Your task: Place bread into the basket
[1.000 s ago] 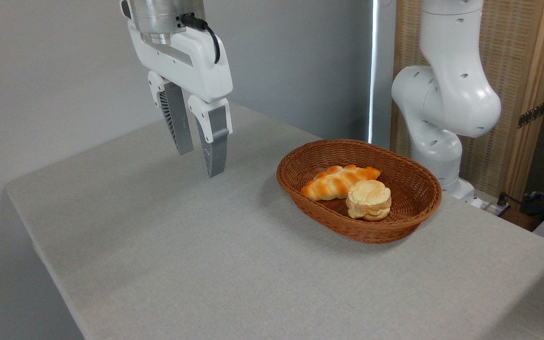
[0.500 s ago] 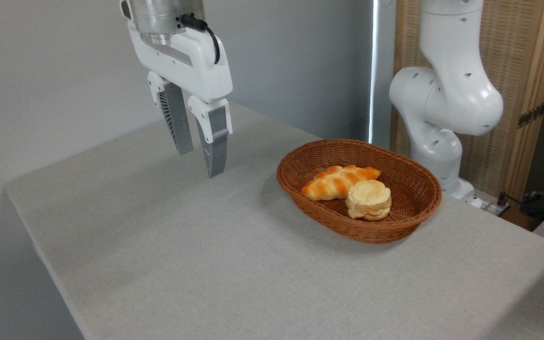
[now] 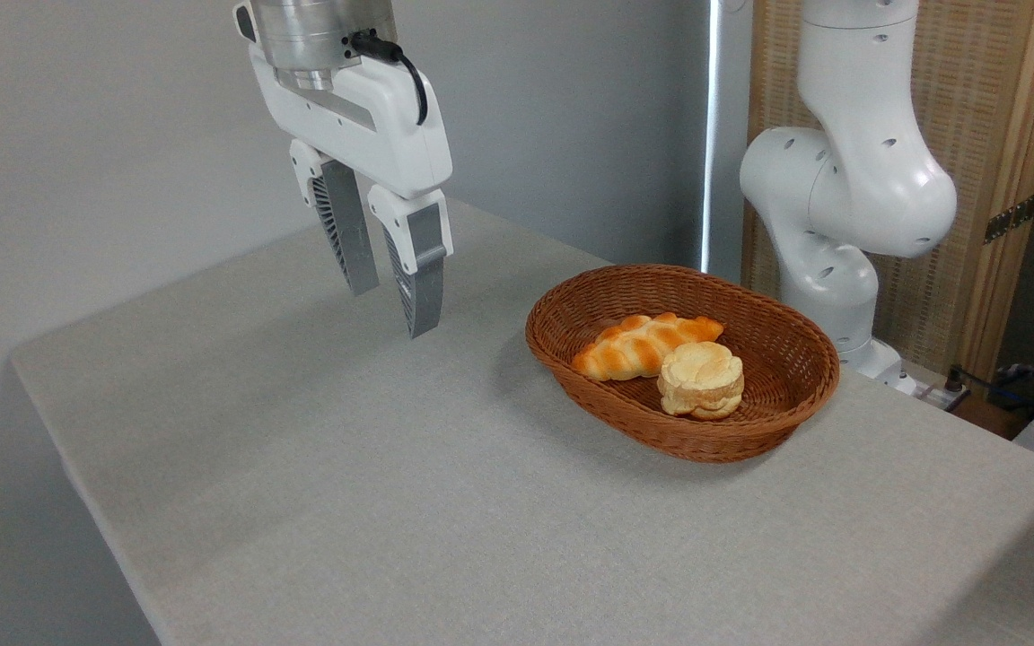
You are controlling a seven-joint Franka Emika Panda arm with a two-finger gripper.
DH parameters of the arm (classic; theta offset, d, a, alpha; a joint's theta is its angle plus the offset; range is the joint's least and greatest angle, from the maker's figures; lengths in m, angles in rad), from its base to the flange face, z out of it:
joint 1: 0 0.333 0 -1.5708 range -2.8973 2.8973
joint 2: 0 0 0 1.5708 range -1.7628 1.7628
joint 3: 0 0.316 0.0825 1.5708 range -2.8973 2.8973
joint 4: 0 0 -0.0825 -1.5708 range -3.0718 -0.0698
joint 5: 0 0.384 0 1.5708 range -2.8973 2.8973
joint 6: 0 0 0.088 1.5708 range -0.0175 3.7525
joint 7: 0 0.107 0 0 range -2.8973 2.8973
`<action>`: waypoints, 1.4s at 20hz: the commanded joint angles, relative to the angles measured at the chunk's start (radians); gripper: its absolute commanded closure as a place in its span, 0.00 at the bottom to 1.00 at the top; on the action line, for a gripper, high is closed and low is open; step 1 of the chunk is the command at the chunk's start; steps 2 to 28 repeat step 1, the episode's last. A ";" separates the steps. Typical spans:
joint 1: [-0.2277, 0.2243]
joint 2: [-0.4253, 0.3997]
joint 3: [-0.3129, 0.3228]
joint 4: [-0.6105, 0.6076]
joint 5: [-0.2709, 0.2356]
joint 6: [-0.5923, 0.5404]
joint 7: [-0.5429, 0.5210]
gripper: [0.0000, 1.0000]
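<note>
The bread (image 3: 701,380), a small pale-yellow lobed bun, lies inside the brown wicker basket (image 3: 777,422) toward its front right. Beside it in the basket rests a longer braided orange-brown loaf (image 3: 643,345). My gripper (image 3: 394,309) hangs in the air well to the left of the basket, above the grey table. Its two ribbed fingers (image 3: 420,278) stand wide apart and hold nothing.
The grey table (image 3: 391,502) has its left edge and back corner in view. The arm's white base and joints (image 3: 840,206) rise behind the basket at the right. A wooden panel stands behind the arm, and cables lie at the far right.
The gripper has shifted slightly to the right, toward the basket. The bread, the loaf and the basket have not moved.
</note>
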 commanded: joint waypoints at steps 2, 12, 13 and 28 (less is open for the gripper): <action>0.007 0.002 -0.004 0.016 -0.005 -0.028 -0.012 0.00; 0.007 0.002 -0.004 0.016 -0.005 -0.028 -0.012 0.00; 0.007 0.002 -0.004 0.016 -0.005 -0.028 -0.012 0.00; 0.007 0.002 -0.004 0.016 -0.005 -0.028 -0.012 0.00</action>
